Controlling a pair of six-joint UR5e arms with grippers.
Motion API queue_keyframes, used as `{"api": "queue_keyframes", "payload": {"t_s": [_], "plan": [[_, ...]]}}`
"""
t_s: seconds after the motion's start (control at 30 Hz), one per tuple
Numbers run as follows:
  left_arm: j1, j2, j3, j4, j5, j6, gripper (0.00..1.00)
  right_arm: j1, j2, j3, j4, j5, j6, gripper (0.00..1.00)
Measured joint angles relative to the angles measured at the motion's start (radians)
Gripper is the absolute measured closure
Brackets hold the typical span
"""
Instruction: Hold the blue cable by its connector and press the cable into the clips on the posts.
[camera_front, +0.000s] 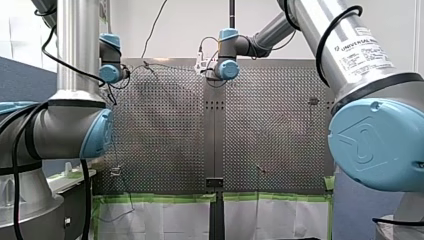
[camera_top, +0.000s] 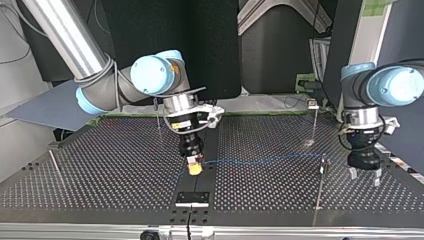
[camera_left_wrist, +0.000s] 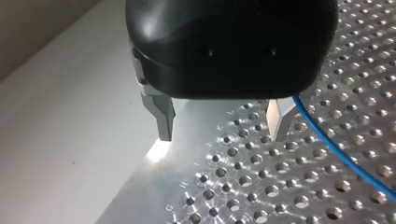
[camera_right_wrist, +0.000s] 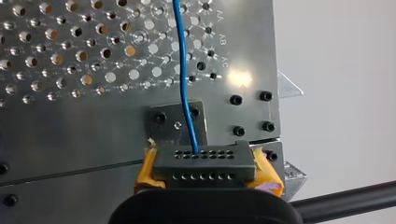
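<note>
A thin blue cable runs low over the perforated table from a grey connector to a thin post at the top view's right. My right gripper is shut on the connector, its yellow pads on both sides, and the cable leads straight ahead from it. My left gripper hangs just past that post, open, with nothing between its metal fingers. In the left wrist view the cable passes just outside one finger.
More thin posts stand on the table: one behind the cable, one behind my right arm, and a rod at the top view's left. A small black plate sits at the table's near edge.
</note>
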Motion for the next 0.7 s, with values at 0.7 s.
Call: {"api": "queue_keyframes", "payload": {"t_s": [0.7], "plan": [[-0.017,0.162,-0.146,-0.176,0.105,0.051,0.0,0.029,-0.012,-0.002,0.026,0.001,-0.019,1.0]]}}
